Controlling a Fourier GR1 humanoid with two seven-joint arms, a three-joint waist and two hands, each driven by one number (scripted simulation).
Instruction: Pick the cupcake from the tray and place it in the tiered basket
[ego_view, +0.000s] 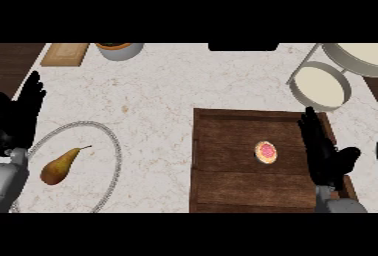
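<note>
Marble counter (170, 90), pale and speckled, fills your view. Nearest you on the right lies a dark wooden tray (236, 190), its planks running across.

Your right hand (328, 162) comes up from the lower edge over the tray's right side. Fingers straight and pointing away from you, thumb out to the right. It is spread flat and has hold of nothing.

The cupcake (266, 152) sits on the tray about mid-way, seen from above as a small round with a pink top. It is just left of the right hand's fingers, apart from them.

Lower left: a round plate (112, 150) with a beaded rim, a pear (59, 165) lying on it, stem towards the upper right.

Your left hand (22, 115) rests at the left edge, fingers up, relaxed, holding nothing.

Further off, upper right, beyond the tray's far corner: the tiered basket (319, 85), two white round tiers, the second partly cut by the view's edge. It is well apart from the cupcake.

Far edge, left: a grey pot (119, 52) with something orange inside, and beside it a light wooden board (65, 54).
</note>
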